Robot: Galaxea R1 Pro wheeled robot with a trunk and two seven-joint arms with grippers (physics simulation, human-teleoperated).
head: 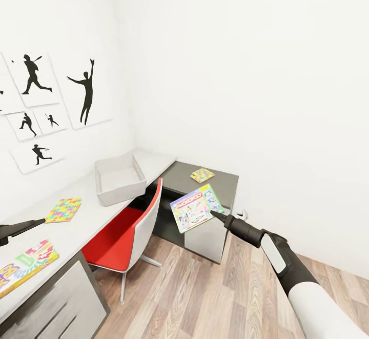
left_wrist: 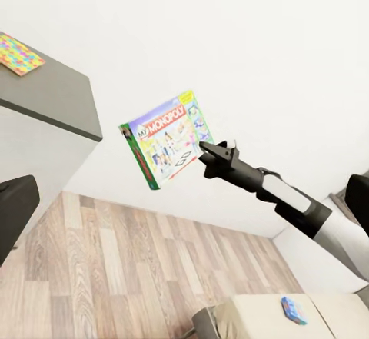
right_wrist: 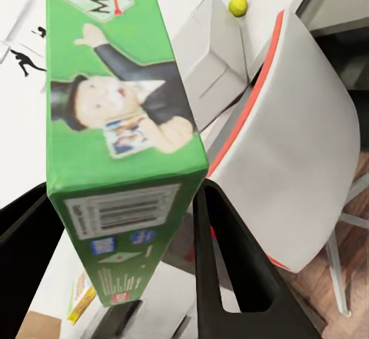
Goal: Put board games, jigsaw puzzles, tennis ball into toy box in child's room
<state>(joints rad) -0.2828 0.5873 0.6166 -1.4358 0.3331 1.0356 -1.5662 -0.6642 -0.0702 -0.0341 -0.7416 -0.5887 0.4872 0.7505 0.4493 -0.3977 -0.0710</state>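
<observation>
Along the left wall, beneath the black silhouette pictures (head: 87, 98), the pale table (head: 77, 226) is seen with a Skip-Bo board game (head: 23, 264) lying at its near end and a jigsaw puzzle (head: 63, 209) flat further along. The left gripper (head: 36, 223) is held just above the table between these two; whether its fingers are parted or closed cannot be told. Farther along the table the toy box (head: 119, 178) is set, its grey walls seen around a bare floor, with nothing visible inside from the head view. A tennis ball (right_wrist: 238, 4) is seen just past the box in the right wrist view. A red chair (head: 123, 231) is tucked against the table. On the lower dark desk (head: 225, 180) a second jigsaw puzzle (head: 202, 175) is laid. To the right, a Monopoly board game (head: 196, 207) is clamped by its edge in the right gripper (head: 218, 215), held tilted in the air above the wood floor (head: 205, 293). On the bed (left_wrist: 261, 316), a small blue board game (left_wrist: 294, 310) is left lying.
</observation>
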